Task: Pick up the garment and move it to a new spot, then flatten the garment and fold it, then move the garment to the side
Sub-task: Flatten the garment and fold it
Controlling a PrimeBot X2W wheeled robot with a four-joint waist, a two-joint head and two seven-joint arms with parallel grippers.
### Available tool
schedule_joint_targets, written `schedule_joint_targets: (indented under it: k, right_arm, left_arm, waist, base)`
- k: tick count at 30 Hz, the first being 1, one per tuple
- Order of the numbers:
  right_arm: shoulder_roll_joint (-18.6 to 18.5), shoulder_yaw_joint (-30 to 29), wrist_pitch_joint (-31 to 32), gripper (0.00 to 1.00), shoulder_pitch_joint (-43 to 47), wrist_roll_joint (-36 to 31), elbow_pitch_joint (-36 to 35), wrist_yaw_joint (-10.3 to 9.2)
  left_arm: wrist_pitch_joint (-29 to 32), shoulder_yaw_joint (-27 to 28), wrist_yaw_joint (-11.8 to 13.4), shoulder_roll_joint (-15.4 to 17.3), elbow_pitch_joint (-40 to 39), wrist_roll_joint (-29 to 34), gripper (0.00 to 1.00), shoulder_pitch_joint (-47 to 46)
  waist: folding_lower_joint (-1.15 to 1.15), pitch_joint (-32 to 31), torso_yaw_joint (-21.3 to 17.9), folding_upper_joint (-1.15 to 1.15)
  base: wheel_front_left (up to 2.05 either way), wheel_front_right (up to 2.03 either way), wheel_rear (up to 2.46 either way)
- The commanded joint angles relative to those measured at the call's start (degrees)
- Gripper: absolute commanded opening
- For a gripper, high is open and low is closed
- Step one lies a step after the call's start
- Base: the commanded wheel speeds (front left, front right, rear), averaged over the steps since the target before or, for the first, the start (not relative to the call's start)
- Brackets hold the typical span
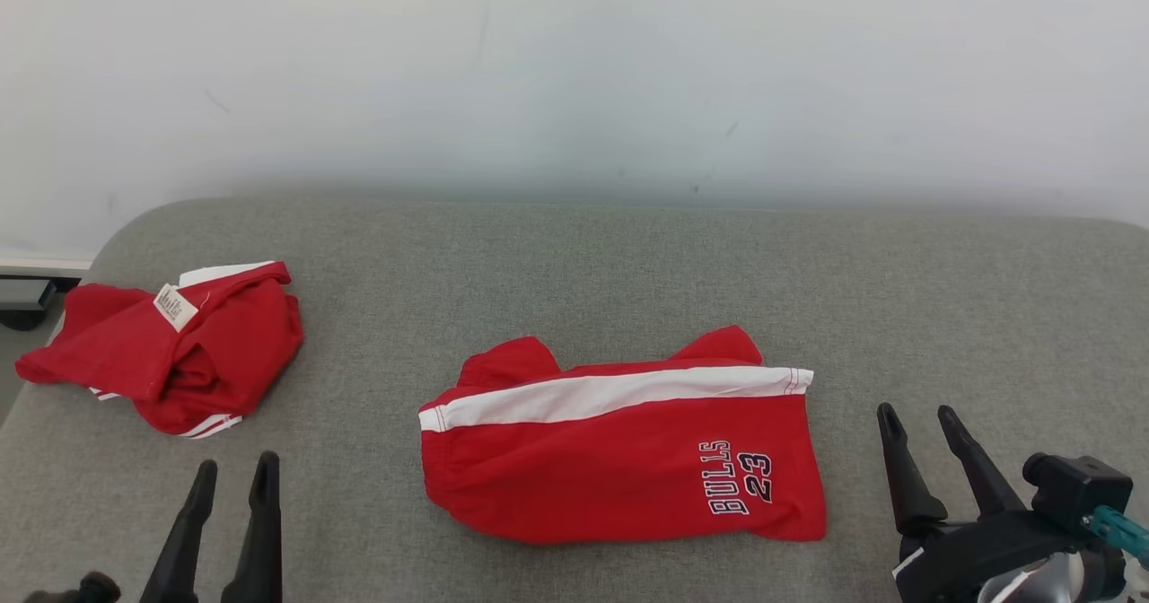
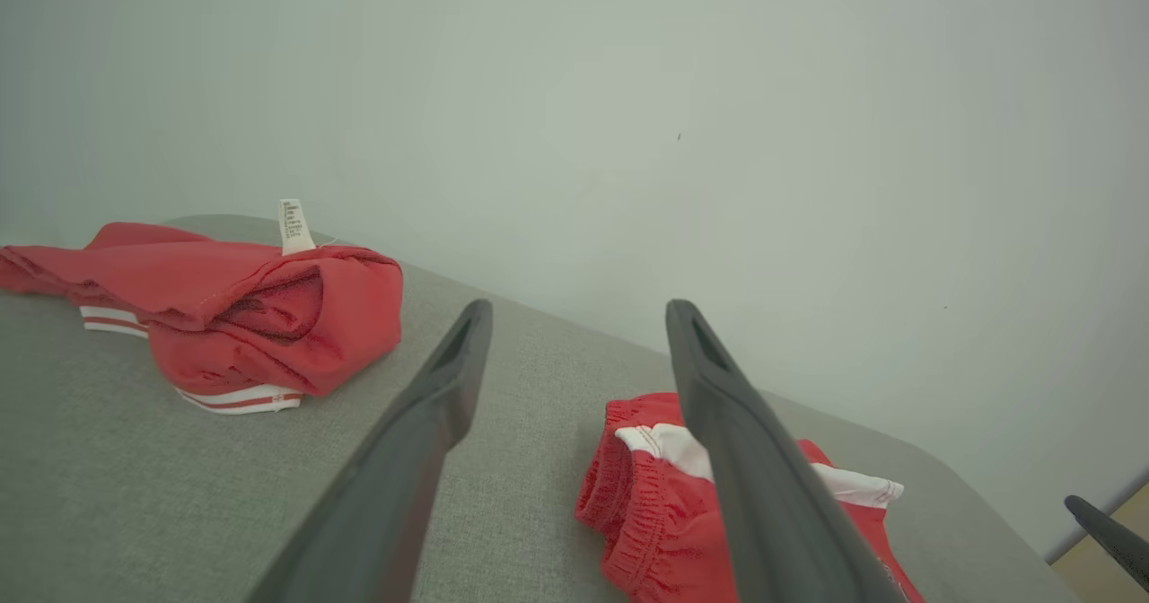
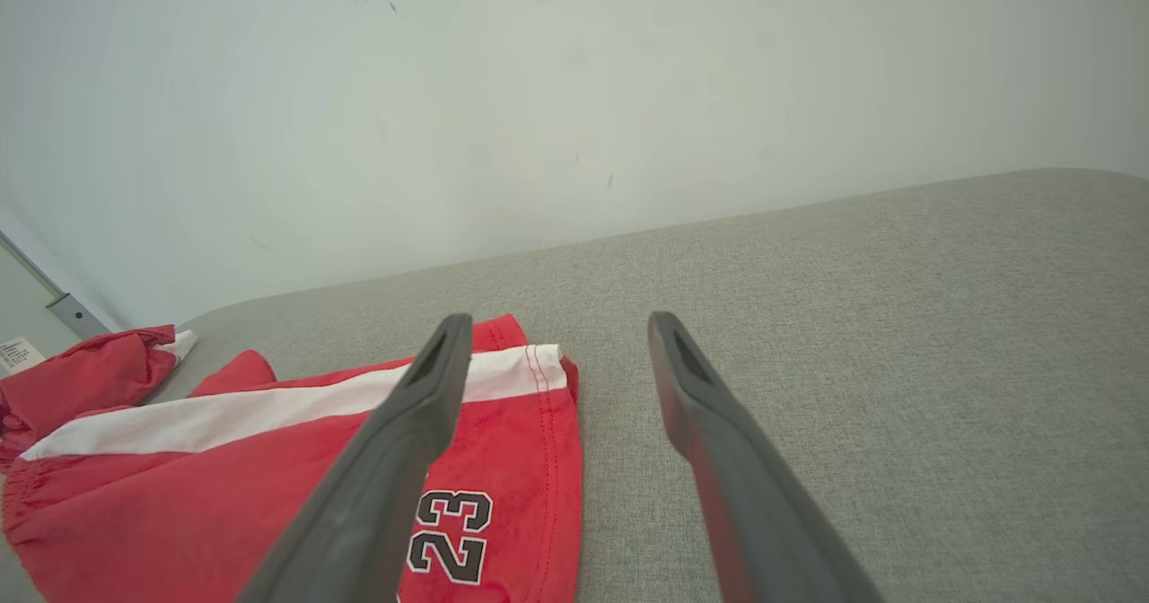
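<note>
Red shorts (image 1: 619,446) with a white side stripe and "BULLS 23" lettering lie folded flat in the middle of the grey cushioned surface (image 1: 574,262); their elastic waistband (image 2: 619,504) faces my left side and their hem (image 3: 548,423) my right. My left gripper (image 1: 235,473) is open at the lower left, clear of the shorts, with nothing between its fingers (image 2: 449,379). My right gripper (image 1: 917,416) is open just right of the hem, not touching it, its fingers (image 3: 431,388) empty.
A second red garment (image 1: 171,347) with white trim and a care label lies crumpled at the far left of the surface, seen also as a red garment (image 2: 242,311) ahead of the left gripper. A pale wall (image 1: 574,74) rises behind. Bare grey surface spreads right of the shorts.
</note>
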Motion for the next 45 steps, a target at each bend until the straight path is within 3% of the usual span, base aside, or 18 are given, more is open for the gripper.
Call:
schedule_joint_targets:
  k: [1,11,34,39,45]
  right_arm:
    - [-0.2,-0.4,-0.2,1.00,1.0,0.2,-0.8,-0.02]
    - [-0.2,-1.5,0.9,1.00,2.9,-1.9,-2.7,-0.02]
    - [-0.2,-1.2,1.4,1.00,2.1,-2.0,-1.5,-0.02]
    - [-0.2,-0.9,2.8,1.00,0.8,-2.8,-1.7,-0.02]
    - [-0.2,-0.7,11.3,1.00,-2.5,-1.6,-1.6,-0.02]
  left_arm:
    - [-0.2,0.2,0.2,0.6,0.9,2.3,1.00,1.2]
    - [-0.2,0.0,1.2,0.7,4.5,7.3,1.00,2.8]
    - [2.7,-1.2,1.9,0.8,4.1,5.7,1.00,2.1]
    - [7.3,-2.4,1.4,1.4,3.0,4.6,1.00,-0.1]
    - [18.8,-4.3,1.4,1.9,1.8,0.8,1.00,-4.7]
  waist:
    - [0.00,-0.1,0.1,0.00]
    - [0.00,-0.2,0.0,0.00]
    - [0.00,0.8,-0.1,0.00]
    - [0.00,1.6,-0.1,0.00]
    - [0.00,3.1,0.1,0.00]
  base:
    - [0.00,0.00,0.00]
    - [0.00,0.00,0.00]
    - [0.00,0.00,0.00]
    - [0.00,0.00,0.00]
    - [0.00,0.00,0.00]
